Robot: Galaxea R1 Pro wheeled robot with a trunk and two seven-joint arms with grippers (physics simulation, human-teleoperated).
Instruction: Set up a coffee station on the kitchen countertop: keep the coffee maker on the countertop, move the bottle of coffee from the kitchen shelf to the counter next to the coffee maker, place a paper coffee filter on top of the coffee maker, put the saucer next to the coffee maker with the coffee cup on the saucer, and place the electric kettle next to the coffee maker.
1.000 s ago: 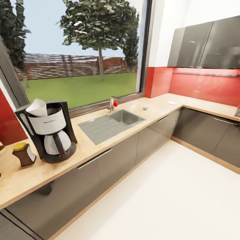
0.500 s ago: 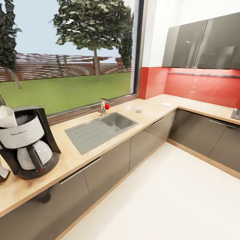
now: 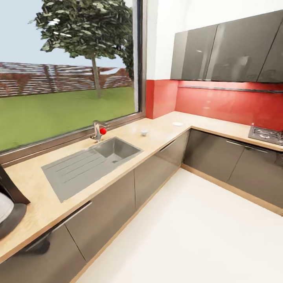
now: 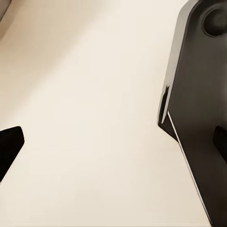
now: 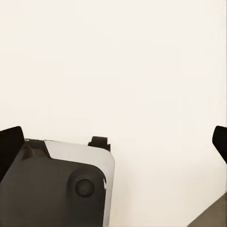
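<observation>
At the near left edge of the head view, the coffee maker (image 3: 8, 204) is cut off: only a dark slanted side, a bit of pale carafe and part of its round base show, standing on the wooden surface (image 3: 35, 196). Its top lies outside the frame.

Each wrist view looks down at pale floor (image 4: 90, 118) and part of the robot's dark base (image 4: 198, 104). The left claw (image 4: 113, 142) shows two dark fingertips far apart at opposite edges of the frame, released and holding nothing. The right claw (image 5: 113, 142) is the same, its tips wide apart and empty, well away from the coffee maker.

Farther along the surface, a grey sink (image 3: 92, 159) with a drainboard is set in, a faucet (image 3: 98, 131) with a red knob behind it by the window. Beyond it to the right stands a small white coffee cup (image 3: 144, 132), and farther still a flat white saucer (image 3: 177, 124), both too small to make out in detail. At the far right, a stovetop (image 3: 267, 135) is cut by the frame.
</observation>
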